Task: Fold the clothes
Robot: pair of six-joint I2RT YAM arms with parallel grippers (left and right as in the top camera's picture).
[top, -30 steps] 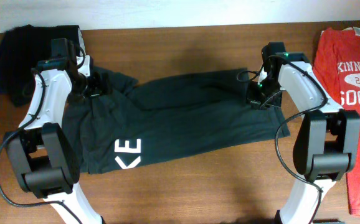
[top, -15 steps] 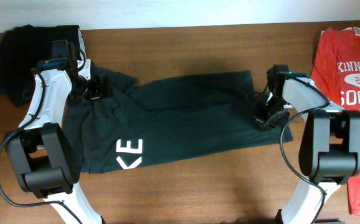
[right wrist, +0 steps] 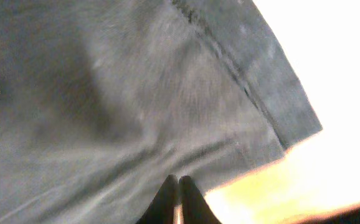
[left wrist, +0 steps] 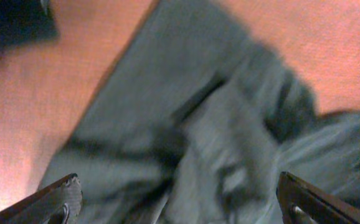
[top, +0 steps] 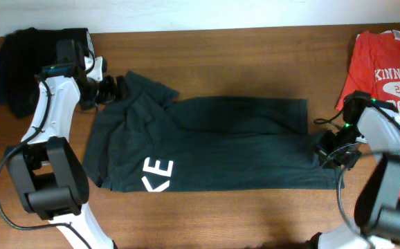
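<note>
A dark green t-shirt (top: 221, 149) with white letters lies spread across the wooden table, collar end to the left. My left gripper (top: 111, 90) is open over its rumpled upper left sleeve. In the left wrist view the fingers (left wrist: 180, 202) stand wide apart with the creased cloth (left wrist: 217, 124) between them. My right gripper (top: 328, 153) is at the shirt's right hem corner. In the right wrist view its fingers (right wrist: 179, 186) are pressed together on the fabric (right wrist: 136, 81) near the stitched hem.
A red t-shirt (top: 387, 76) with white print lies at the right edge of the table, close to the right arm. A black garment (top: 20, 55) is bunched at the back left corner, and it also shows in the left wrist view (left wrist: 18, 18).
My right gripper has moved right and toward the front, dragging the shirt's hem with it. The shirt has slid right and lies flatter. The left gripper has shifted slightly right.
</note>
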